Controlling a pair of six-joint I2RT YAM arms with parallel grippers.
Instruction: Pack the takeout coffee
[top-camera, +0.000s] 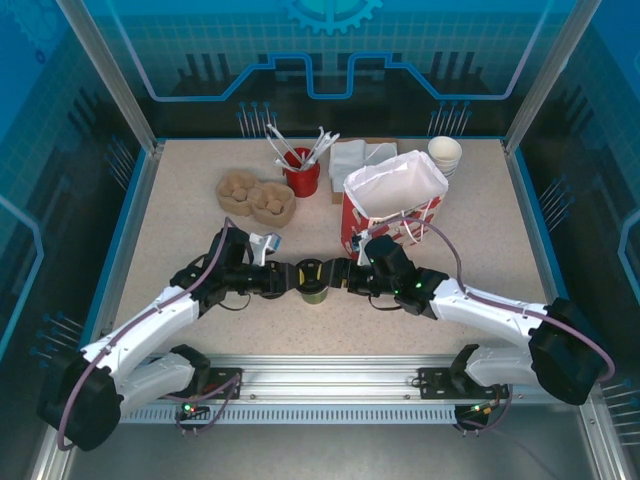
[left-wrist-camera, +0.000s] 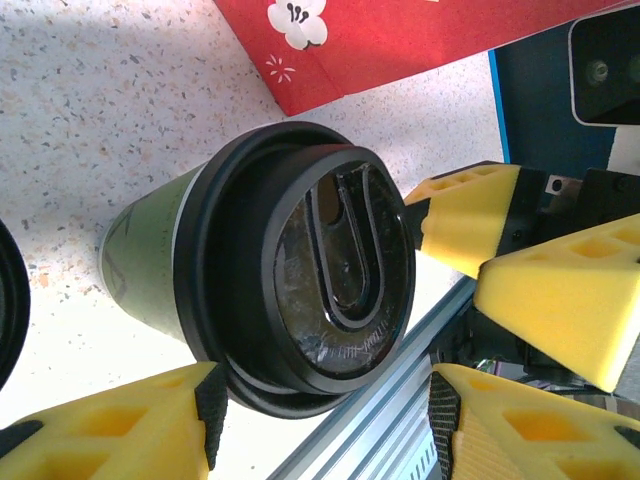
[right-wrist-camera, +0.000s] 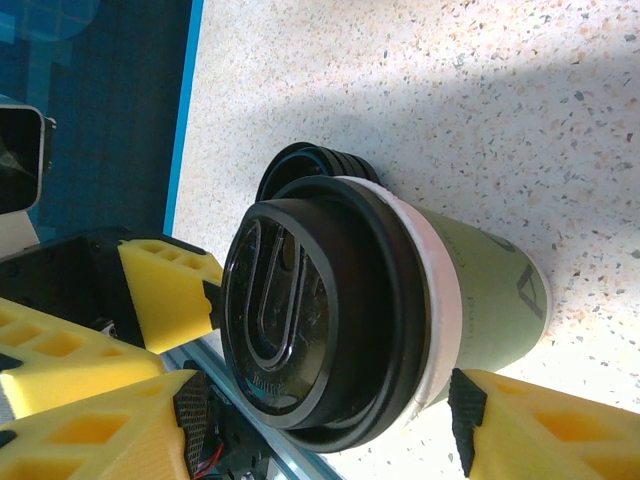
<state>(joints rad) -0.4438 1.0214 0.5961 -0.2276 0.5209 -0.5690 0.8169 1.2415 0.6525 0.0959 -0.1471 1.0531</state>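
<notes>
While the takeout coffee (top-camera: 314, 283) stands upright and lidded mid-bench (top-camera: 180, 230), just before the red paper bag (top-camera: 395, 215), the left end effector (top-camera: 296, 280) and right end effector (top-camera: 336, 278) flank it from opposite sides, each spread wide around it, unclamped.

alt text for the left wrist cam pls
A takeout coffee, olive-green paper cup with a black lid, stands on a speckled table, seen from above between the open yellow fingers of the left gripper. The right gripper reaches in from the right, and a red bag crosses the top edge.
</notes>
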